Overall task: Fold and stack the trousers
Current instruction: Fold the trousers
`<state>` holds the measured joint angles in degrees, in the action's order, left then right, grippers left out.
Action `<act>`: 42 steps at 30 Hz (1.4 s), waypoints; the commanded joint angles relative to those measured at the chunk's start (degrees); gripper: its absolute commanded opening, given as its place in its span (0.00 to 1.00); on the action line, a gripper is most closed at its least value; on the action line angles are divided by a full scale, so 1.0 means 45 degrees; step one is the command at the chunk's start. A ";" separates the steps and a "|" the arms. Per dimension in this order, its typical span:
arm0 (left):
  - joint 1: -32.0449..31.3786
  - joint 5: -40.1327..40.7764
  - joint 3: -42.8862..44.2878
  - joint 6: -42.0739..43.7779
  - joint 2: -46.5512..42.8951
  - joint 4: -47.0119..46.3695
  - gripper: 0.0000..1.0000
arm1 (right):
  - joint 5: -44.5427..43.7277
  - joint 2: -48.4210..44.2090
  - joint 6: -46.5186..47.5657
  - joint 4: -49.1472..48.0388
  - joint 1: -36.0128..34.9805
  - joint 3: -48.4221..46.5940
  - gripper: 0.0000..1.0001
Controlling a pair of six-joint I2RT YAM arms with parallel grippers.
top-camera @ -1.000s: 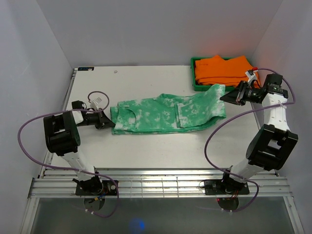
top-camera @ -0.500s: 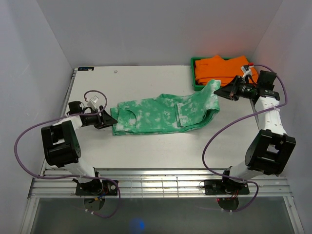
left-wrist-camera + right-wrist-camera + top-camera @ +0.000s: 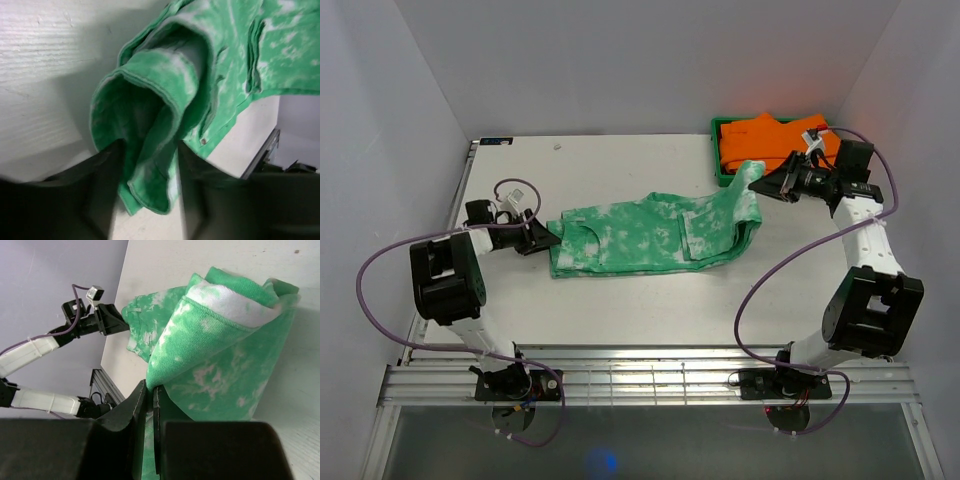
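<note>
The trousers [image 3: 650,235] are clamped at one end by the right fingers, the left fingers [image 3: 102,185] still open at the other; folding is judged barely begun, stacking undone.

Bright even light, soft shadows; both wrist views blur close up.
</note>
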<state>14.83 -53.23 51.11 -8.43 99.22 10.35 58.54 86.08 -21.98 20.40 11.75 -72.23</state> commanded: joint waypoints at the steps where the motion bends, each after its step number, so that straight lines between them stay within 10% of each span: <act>1: -0.0268 0.0151 0.0166 -0.0568 0.0548 -0.0813 0.48 | 0.0174 -0.0282 -0.0837 -0.1700 -0.0675 -0.0297 0.08; 7: -0.0327 -0.0611 0.0184 -0.1252 0.1037 -0.1323 0.00 | -0.0255 0.0283 -0.2262 -0.3945 -0.2472 -0.0200 0.08; 42: -0.0854 -0.0456 -0.0772 -0.1722 0.1604 -0.2065 0.00 | -0.2482 0.8582 -0.5312 -0.8324 -1.1438 -0.5589 0.08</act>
<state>11.55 -54.65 48.69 -16.64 106.98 1.21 47.46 123.72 -44.25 -11.90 -38.54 -92.86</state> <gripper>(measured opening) 0.024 0.100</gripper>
